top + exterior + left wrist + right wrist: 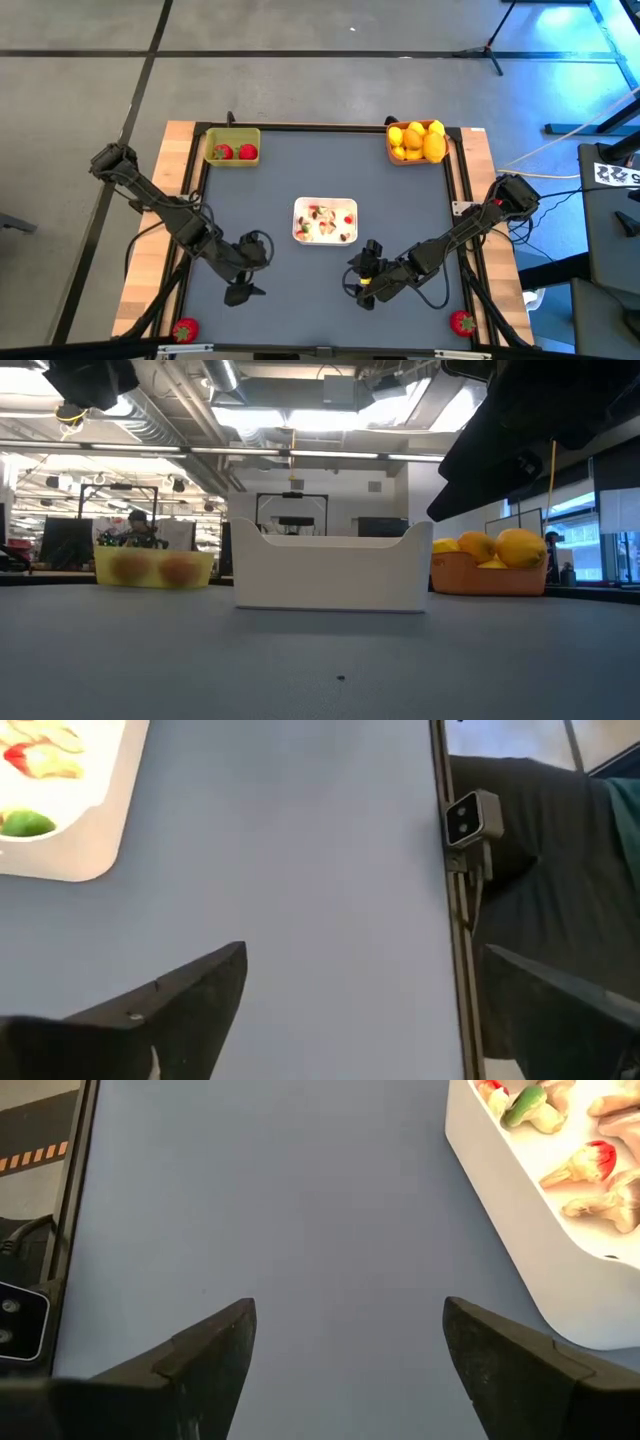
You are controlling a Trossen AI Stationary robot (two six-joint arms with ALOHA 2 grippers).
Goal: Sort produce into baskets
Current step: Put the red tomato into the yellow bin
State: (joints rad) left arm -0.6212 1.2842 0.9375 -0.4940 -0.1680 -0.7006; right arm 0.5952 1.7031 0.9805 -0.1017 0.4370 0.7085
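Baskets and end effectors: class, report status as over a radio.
Left end effector and right end effector open, empty, near table front. Strawberries in yellow-green basket, lemons in orange basket. White tray between; nothing blocking.

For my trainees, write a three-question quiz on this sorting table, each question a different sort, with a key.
1. True or false: the orange basket holds yellow fruit.
2. How many strawberries lie in the green basket?
3. What sits midway on the table between the baskets and the grippers? A) white tray B) bowl C) cup

Key:
1. True.
2. Two.
3. A. The left gripper and right gripper hover open near it, both empty.
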